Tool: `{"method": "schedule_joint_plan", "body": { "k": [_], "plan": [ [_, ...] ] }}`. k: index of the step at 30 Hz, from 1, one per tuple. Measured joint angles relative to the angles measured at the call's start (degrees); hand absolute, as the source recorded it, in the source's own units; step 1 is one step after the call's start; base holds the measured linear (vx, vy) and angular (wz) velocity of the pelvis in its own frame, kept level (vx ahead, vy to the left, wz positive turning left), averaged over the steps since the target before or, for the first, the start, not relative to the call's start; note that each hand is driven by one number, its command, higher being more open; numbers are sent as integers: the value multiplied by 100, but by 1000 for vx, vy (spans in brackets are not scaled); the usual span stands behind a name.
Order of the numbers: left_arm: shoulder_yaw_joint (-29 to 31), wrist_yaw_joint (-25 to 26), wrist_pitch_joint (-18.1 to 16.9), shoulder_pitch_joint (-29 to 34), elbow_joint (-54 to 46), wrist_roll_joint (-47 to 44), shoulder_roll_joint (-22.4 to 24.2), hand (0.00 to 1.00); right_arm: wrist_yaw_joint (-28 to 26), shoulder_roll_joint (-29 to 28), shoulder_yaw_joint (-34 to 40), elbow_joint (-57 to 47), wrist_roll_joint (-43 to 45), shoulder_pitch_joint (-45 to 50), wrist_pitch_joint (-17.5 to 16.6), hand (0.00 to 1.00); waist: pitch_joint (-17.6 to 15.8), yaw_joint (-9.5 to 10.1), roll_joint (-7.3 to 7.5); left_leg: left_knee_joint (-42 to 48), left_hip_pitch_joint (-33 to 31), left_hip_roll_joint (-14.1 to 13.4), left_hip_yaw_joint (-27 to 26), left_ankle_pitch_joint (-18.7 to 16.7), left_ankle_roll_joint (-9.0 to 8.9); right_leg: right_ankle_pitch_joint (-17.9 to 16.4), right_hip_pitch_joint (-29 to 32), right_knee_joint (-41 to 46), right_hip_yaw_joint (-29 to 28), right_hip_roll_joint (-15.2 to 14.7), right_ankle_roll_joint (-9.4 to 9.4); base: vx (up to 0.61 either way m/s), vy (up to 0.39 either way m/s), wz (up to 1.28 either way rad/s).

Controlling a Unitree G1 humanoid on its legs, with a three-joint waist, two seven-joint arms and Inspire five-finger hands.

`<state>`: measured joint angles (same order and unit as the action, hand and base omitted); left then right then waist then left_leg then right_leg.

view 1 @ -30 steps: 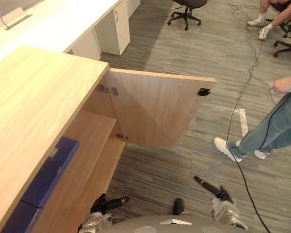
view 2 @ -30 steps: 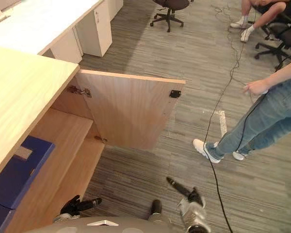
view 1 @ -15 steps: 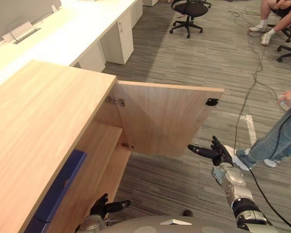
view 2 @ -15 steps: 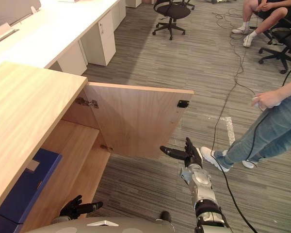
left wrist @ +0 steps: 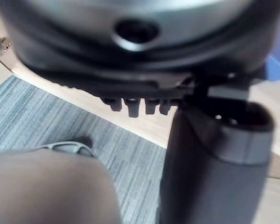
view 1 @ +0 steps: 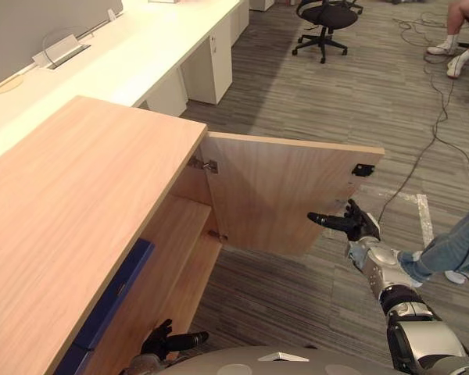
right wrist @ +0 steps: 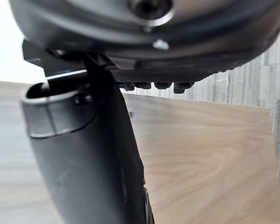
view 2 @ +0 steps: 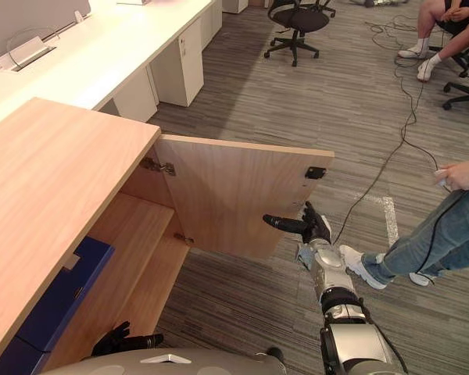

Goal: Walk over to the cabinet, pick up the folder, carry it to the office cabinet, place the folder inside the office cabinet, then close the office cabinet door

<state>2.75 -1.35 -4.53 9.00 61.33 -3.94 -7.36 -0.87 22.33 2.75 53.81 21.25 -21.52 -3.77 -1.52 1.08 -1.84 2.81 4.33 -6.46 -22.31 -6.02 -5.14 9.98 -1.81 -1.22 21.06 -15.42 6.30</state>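
The wooden office cabinet [view 1: 78,203] fills the left side, and its door [view 1: 289,191] stands swung out wide over the floor. A dark blue folder [view 2: 59,301] lies inside on the shelf [view 1: 168,250], under the cabinet top. My right hand [view 1: 353,226] is raised to the door's free edge, just below the black catch [view 1: 363,169]. It is open, its thumb reaching across the door's inner face; I cannot tell whether it touches. My left hand [view 1: 166,342] hangs low by the cabinet's bottom edge, open and holding nothing.
White desks [view 1: 141,55] with drawer units run along the back left. An office chair [view 1: 324,16] stands behind the door. A person in jeans and white shoes [view 2: 430,242] stands close on the right, holding a black cable [view 1: 434,133] that trails over the carpet. Someone else sits at the far right [view 2: 430,23].
My right arm has risen from low near the floor to the door's free edge. The camera has shifted, and the left hand stays low.
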Motion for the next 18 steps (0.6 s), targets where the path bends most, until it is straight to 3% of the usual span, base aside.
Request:
{"method": "schedule_joint_plan", "body": {
  "k": [6,14,16,18],
  "plan": [
    [48,4,-14,15,-6,0,43,100,7,538,68,14,-28,-709,-66,100,-27,11,-40,-46,-124,100,124,164,97,344,-25,-218,136,-47,-8,-104,-7,11],
    [57,-32,-14,64,-13,5,15,100,-315,706,-247,14,-96,-833,-65,100,-142,14,25,-527,-104,199,217,625,83,342,88,-267,234,-16,-8,-126,-36,3],
    [56,-58,-14,60,-15,7,-35,100,-395,711,-408,-6,-296,-837,-65,100,-188,8,95,-708,-73,236,213,743,63,253,113,-314,231,-7,-41,-162,-62,-6],
    [55,-62,-14,45,-30,8,-101,100,-486,711,-531,-49,-297,-842,-65,100,-280,7,245,-790,-87,292,219,835,14,-126,131,-309,212,-53,14,-147,-90,-1]
  ]
}}
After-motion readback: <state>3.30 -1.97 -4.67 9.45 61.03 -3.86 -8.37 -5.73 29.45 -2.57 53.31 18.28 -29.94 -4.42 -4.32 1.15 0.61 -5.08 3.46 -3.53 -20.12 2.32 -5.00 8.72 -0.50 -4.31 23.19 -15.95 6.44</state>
